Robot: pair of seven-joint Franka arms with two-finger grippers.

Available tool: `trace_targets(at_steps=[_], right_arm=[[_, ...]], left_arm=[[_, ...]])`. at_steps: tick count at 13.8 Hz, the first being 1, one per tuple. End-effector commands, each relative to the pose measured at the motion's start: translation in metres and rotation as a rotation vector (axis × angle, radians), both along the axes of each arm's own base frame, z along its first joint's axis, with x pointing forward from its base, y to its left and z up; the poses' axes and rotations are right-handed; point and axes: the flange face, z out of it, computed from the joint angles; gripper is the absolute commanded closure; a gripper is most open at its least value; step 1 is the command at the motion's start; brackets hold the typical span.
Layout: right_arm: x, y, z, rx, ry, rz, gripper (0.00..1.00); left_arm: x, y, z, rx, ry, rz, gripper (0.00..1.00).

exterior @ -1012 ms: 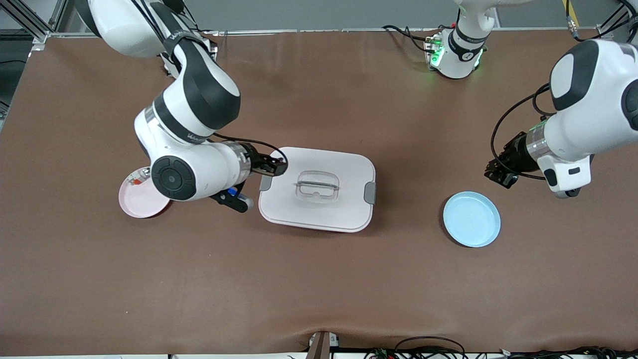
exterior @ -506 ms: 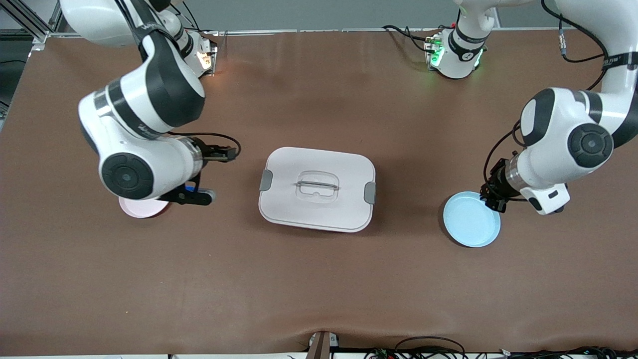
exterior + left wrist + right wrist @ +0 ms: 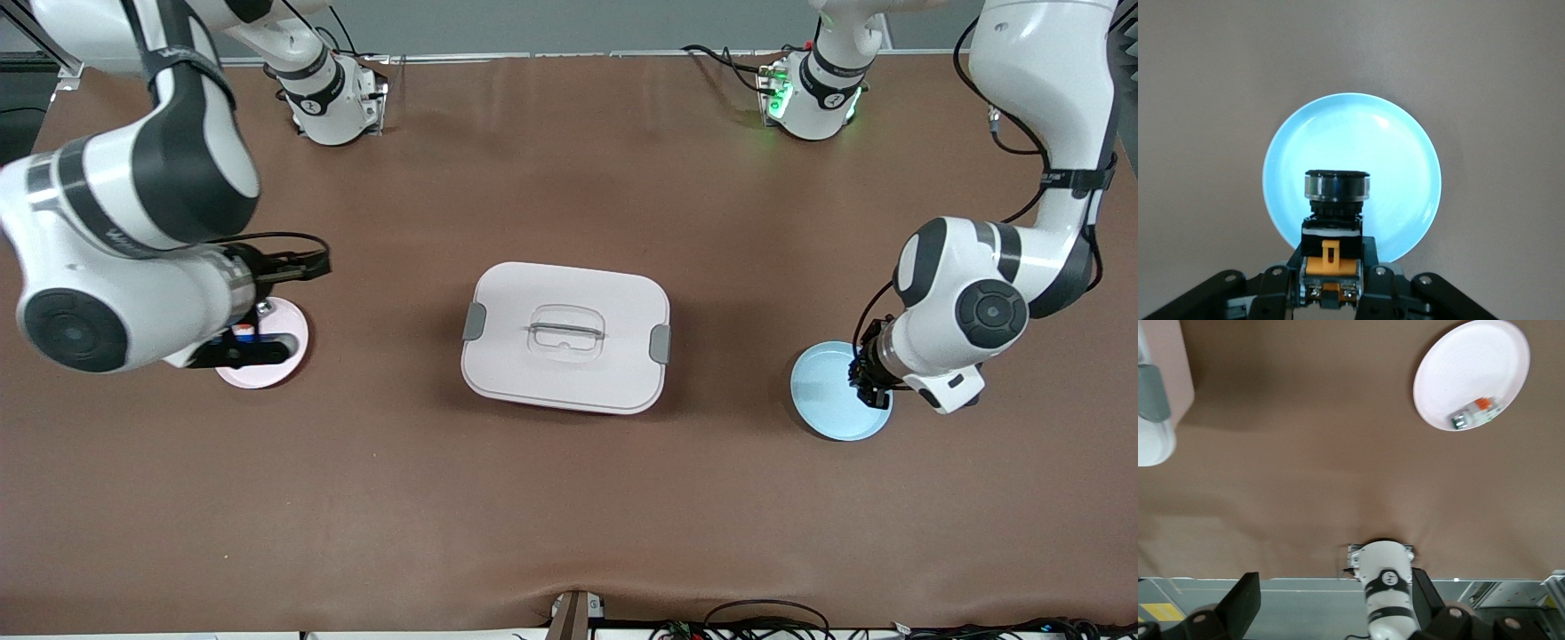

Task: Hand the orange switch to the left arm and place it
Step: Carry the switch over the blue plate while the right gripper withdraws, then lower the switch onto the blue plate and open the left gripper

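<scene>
Left wrist view: my left end effector (image 3: 1331,293) pinches the tiny orange-and-black switch with a round black cap (image 3: 1335,220) over the round light-blue plate (image 3: 1405,153). My right end effector (image 3: 293,267), fingers spread, hangs over the brown bench (image 3: 569,498) beside the pink plate (image 3: 289,329). The white lidded box (image 3: 565,337) sits mid-bench.

Glossy blue plate (image 3: 1398,160), matt tabletop (image 3: 569,498)
</scene>
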Motion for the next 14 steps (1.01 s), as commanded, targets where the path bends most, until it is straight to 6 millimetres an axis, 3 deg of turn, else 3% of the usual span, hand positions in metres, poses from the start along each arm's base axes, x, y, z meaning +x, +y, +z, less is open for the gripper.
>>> trace_targets(at_steps=[1,4,7,14], right_arm=[[-0.009,-0.016,0.016,-0.021,0.005,0.099,0.00],[-0.009,-0.036,0.018,-0.030,0.020,0.079,0.00],[-0.015,-0.042,0.018,-0.043,0.069,0.068,0.00],[-0.019,-0.079,0.010,0.025,0.169,0.093,0.00]], left_arm=[[0.006,-0.002,-0.018,0.009,-0.023,0.026,1.00],[0.006,-0.001,-0.039,0.040,-0.017,0.021,1.00],[0.005,0.001,-0.061,0.087,-0.013,0.022,1.00],[0.001,-0.003,-0.088,0.066,-0.030,0.025,1.00]])
